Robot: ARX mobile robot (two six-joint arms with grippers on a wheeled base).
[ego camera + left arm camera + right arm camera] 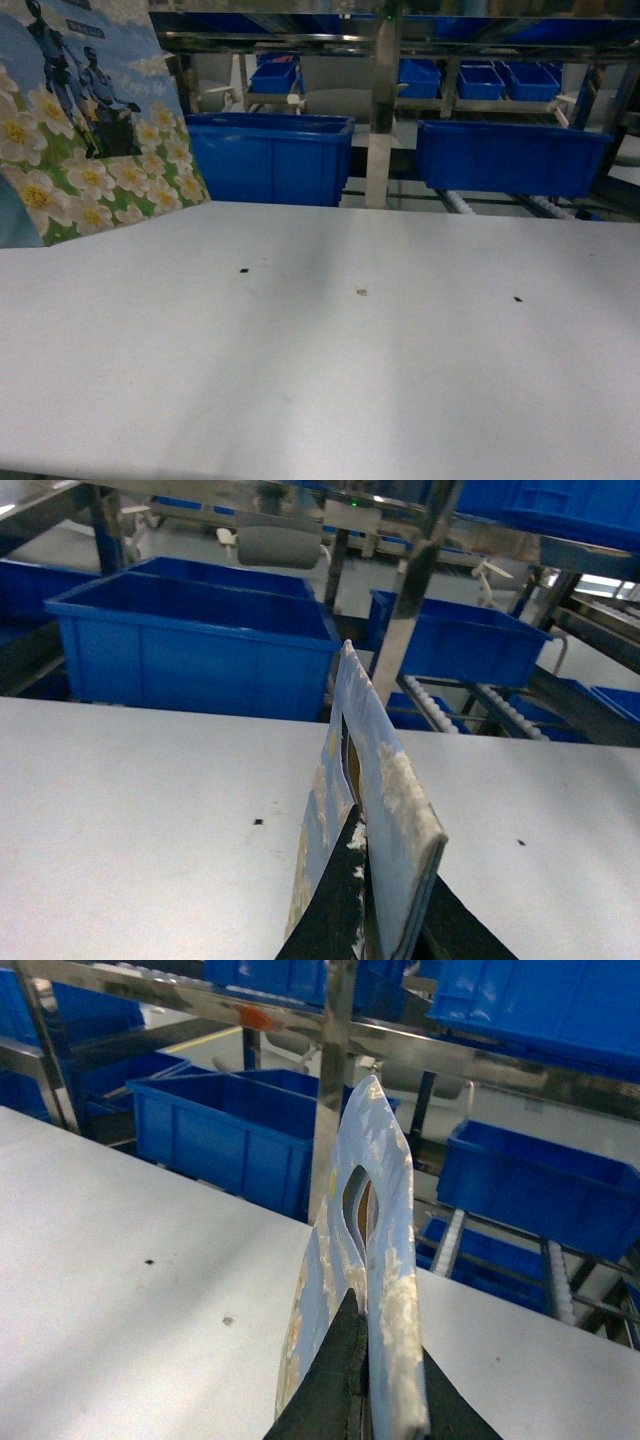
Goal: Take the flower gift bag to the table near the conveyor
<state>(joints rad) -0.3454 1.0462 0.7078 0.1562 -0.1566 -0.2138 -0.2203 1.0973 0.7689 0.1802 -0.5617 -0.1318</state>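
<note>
Pale-blue paper, the flower gift bag (85, 120) hung above the white surface's (330, 350) far-left corner, before the blue bins (270, 155), the left claw pinching its rim, apparently to keep it upright.

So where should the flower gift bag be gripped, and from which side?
The flattened rim near the handle cutout of the flower gift bag, fingers closing on its two broad faces, coming in edge-on. The bag is thin and flat there; the left gripper pinches it this way.
</note>
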